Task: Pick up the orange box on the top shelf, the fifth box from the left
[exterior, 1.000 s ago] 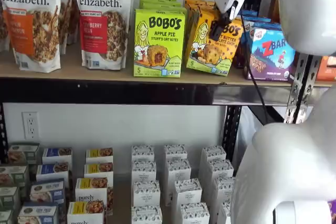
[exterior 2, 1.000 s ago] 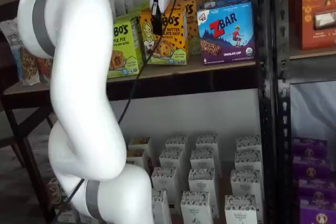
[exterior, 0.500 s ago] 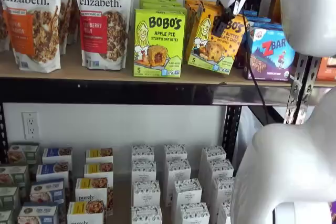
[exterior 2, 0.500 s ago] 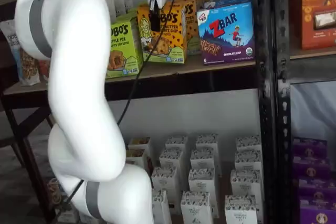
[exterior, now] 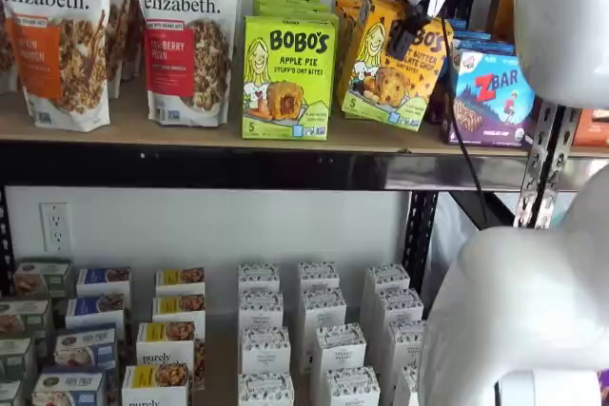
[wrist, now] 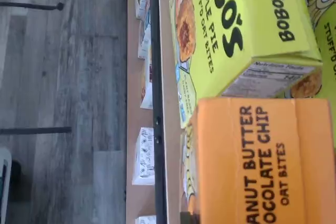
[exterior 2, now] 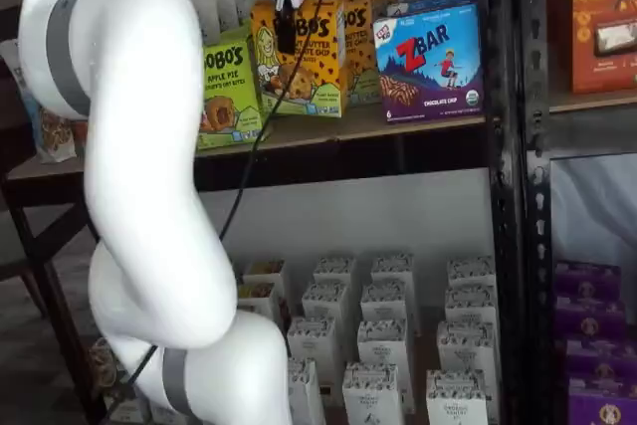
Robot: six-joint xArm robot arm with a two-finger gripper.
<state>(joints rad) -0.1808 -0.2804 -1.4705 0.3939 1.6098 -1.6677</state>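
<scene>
we find the yellow-orange bobo's peanut butter chocolate chip carton (exterior: 392,68) in the upper right of a shelf view, tipped back and lifted at its front edge off the long tan wooden top shelf with its black and silver metal rail (exterior: 143,130). the white-bodied gripper with two black fingers (exterior: 407,33) comes down from the top edge and its fingers are clamped on the carton's upper part, so we read the grasp as made. in the other shelf view the same carton (exterior 2: 304,67) sits upper centre with a black finger over its face, its base seemingly just above the board. the lime-green bobo's apple pie carton (exterior: 288,78) stands upright to its left and the blue zbar carton (exterior: 493,97) to its right, neither disturbed. the wrist view shows the carton's orange top panel (wrist: 257,166) close up (the whole picture is turned sideways). we judge the reach and grip done; what remains is raising the carton fully clear and drawing it out from between its neighbours.
</scene>
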